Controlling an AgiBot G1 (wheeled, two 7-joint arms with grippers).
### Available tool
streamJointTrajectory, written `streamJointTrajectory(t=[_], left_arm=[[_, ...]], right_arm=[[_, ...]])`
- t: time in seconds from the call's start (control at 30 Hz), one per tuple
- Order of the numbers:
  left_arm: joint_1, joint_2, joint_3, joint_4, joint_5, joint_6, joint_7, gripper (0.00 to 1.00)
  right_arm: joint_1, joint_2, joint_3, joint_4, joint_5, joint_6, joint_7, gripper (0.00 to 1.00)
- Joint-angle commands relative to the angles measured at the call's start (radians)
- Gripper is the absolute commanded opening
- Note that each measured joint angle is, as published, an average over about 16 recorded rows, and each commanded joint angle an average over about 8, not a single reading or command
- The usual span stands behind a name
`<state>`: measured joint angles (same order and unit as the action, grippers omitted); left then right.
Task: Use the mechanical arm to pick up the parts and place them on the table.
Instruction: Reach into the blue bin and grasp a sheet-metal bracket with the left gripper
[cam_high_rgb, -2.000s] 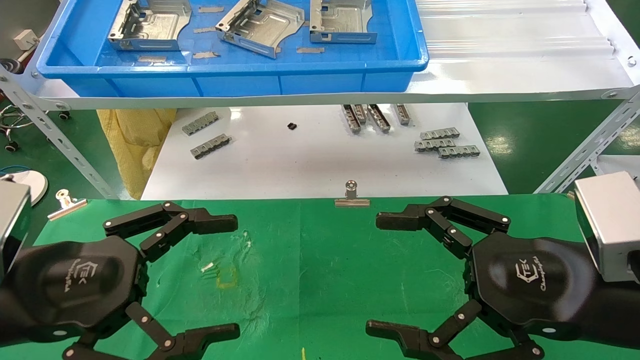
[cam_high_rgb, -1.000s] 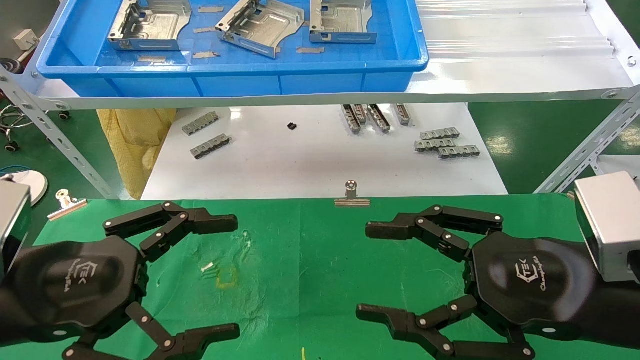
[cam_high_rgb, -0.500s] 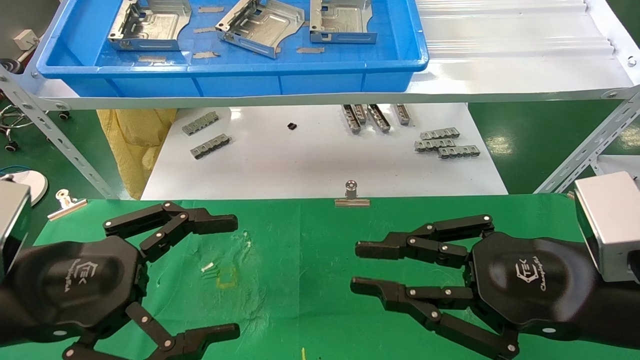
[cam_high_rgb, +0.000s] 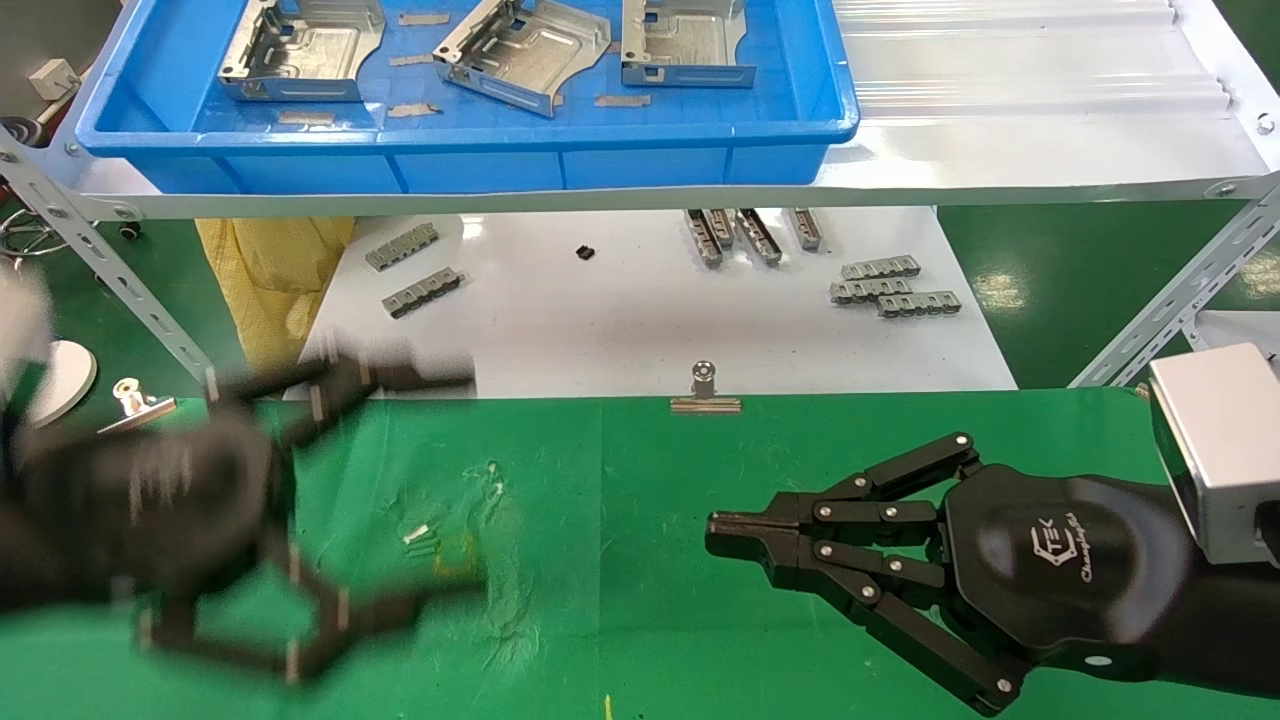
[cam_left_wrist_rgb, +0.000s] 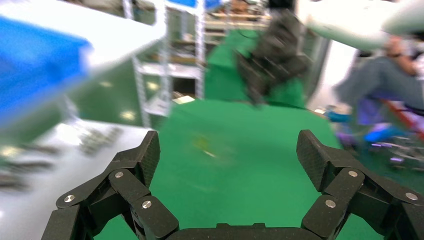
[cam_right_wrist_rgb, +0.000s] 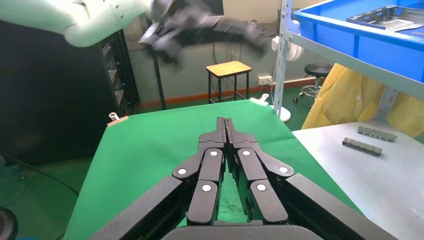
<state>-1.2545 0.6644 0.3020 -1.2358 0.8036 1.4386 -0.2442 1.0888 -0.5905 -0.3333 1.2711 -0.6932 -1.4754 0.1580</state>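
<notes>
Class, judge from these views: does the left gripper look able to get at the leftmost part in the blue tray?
Probably yes. The left gripper is open above the table, and the leftmost part lies uncovered in the open-topped blue tray; it must clear the tray's front wall.

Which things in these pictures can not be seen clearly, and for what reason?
- Left hand: blurred in the head view.
- Parts: far edges cut off by the head view's top edge.
- Blue tray: blurred in the left wrist view; its contents cannot be seen.
</notes>
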Motion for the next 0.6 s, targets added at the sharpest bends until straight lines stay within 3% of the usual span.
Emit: streamJointTrajectory(t=[0.03,0.33,0.6], left_arm=[[-0.053,0.01,0.002,0.004,0.015,-0.017,-0.019,1.0],[-0.415,0.225,0.118,0.298,0.27,-0.146,-0.047,1.0],[-0.631,0.415,0.191,0.644,0.431,-0.271,0.044,1.0]], right_arm=[[0.0,0.0,0.0,0.0,0.0,0.0,0.0,0.0],[0.0,0.0,0.0,0.0,0.0,0.0,0.0,0.0],[0.0,0.0,0.0,0.0,0.0,0.0,0.0,0.01]])
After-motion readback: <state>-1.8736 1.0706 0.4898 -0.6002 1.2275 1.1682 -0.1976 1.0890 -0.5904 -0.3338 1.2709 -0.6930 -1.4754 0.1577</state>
